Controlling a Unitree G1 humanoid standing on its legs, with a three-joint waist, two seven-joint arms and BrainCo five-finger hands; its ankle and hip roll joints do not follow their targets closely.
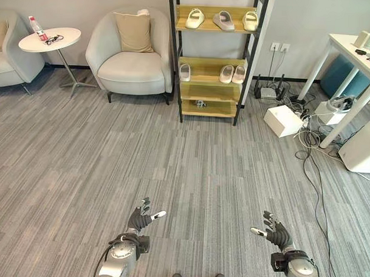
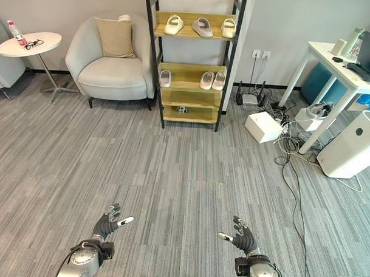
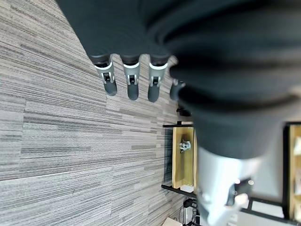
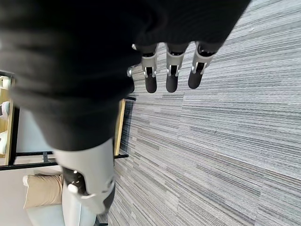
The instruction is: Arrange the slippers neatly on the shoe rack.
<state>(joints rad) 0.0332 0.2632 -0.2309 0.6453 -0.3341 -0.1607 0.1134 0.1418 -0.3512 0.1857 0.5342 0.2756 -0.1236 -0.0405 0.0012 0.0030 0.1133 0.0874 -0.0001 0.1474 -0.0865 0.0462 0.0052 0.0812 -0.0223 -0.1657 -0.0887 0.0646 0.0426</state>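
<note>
The wooden shoe rack (image 1: 213, 65) with black posts stands against the far wall. On its top shelf lie two cream slippers (image 1: 194, 18) (image 1: 250, 20) and a grey slipper (image 1: 224, 20) between them. The middle shelf holds a single pale slipper (image 1: 185, 71) at the left and a pale pair (image 1: 233, 74) at the right. A small dark object (image 1: 200, 103) lies on the bottom shelf. My left hand (image 1: 141, 217) and right hand (image 1: 275, 232) hover well above the carpet, far from the rack, both open and holding nothing.
A grey armchair (image 1: 131, 57) with a tan cushion stands left of the rack, a round white side table (image 1: 50, 40) with a bottle further left. Right of the rack are a white box (image 1: 283, 120), tangled cables (image 1: 310, 134), a white desk (image 1: 351, 65) and a white appliance (image 2: 355, 144).
</note>
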